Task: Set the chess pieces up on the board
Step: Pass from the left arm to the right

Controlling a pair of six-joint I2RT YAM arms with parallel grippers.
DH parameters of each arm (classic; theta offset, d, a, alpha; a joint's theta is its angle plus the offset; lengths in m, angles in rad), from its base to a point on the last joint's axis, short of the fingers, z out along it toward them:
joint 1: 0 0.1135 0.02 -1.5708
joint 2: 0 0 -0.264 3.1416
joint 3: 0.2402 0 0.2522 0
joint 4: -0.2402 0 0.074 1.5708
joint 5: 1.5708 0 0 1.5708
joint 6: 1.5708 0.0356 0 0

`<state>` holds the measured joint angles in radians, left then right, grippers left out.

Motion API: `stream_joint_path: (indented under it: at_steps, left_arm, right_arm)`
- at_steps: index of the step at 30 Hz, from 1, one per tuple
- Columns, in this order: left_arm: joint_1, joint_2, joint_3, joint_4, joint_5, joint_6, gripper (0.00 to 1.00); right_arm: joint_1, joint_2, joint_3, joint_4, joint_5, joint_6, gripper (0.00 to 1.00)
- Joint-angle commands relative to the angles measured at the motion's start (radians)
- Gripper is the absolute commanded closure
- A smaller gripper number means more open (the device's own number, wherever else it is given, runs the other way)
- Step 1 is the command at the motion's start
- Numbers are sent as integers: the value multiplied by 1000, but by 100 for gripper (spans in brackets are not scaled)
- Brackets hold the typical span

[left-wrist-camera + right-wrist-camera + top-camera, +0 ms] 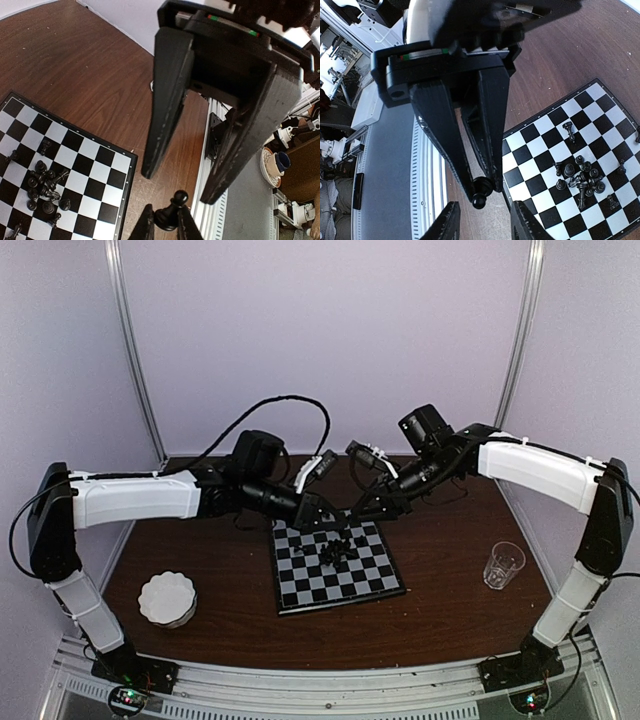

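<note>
Operator: Risks, left to right?

Observer: Nothing to fear from the white dish [167,598]; it sits well apart from the action. Then the left gripper [481,185], which is clamped on one black pawn [172,212], pinched at the very fingertips. It holds the pawn in the air just off the rim of the board [300,585], over the wood of the table [440,625]. A grip that slight could let the pawn twist or slip.

Operator: And the other arm?

Observer: The right gripper [486,222] is nose to nose with it, fingers apart on either side of the pawn and holding nothing. It looks like a handover. If the left lets go before the right has pinched, the pawn drops onto the wood and may roll away. If the right comes in crooked, finger strikes finger and knocks it loose.

Operator: The board itself?

Observer: The other chess pieces [581,176] huddle near its middle, several tipped over. A low pass by either arm would scatter them. The glass [503,564] at far right is well apart, and only a wide swing would reach it.
</note>
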<state>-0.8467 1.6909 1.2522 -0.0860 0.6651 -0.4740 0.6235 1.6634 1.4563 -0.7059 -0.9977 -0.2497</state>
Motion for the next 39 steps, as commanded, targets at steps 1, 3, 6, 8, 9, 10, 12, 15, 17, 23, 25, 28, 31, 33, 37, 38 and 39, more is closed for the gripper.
stream_joint_path:
  at_steps: [1,3,6,8,9,10,12,15,17,23,25,28,31,33,37,38,39]
  left_arm:
    - [-10,7,14,60,39,-2,90]
    - [-13,7,14,60,38,-1,90]
    - [-14,12,20,57,43,-1,90]
    - [-15,17,24,55,46,-2,90]
    - [-16,18,25,54,47,0,90]
    - [-16,17,26,54,44,0,90]
    - [-16,16,26,54,39,0,90]
    - [-16,16,27,55,34,0,90]
    - [-17,15,27,55,31,1,90]
    - [-17,9,23,60,19,3,90]
    - [-17,4,20,63,15,3,90]
    - [-17,-1,15,65,10,3,90]
    - [-17,-5,12,65,5,6,90]
    - [-17,-7,9,65,-1,6,90]
    - [-17,-9,4,65,-7,11,90]
    - [-17,-10,3,65,-8,11,90]
    - [-16,-10,2,66,-11,11,90]
  right_arm:
    - [12,9,33,26,5,32,65]
    - [15,11,32,32,2,36,68]
    - [18,12,29,34,-3,35,70]
    - [18,12,26,37,-8,38,73]
    - [19,12,24,39,-11,39,74]
    - [20,12,22,39,-13,41,76]
    - [24,13,21,39,-19,41,78]
    - [30,11,14,36,-29,36,81]
    - [33,9,9,32,-30,32,83]
    - [34,4,-1,28,-31,31,85]
    - [34,3,-6,28,-25,31,82]
    - [34,1,-10,27,-20,34,82]
    - [34,1,-12,24,-22,30,81]
    - [34,2,-11,16,-24,23,81]
    - [35,2,-16,5,-28,15,84]
    - [35,2,-17,5,-29,14,85]
    - [35,2,-19,4,-29,12,86]
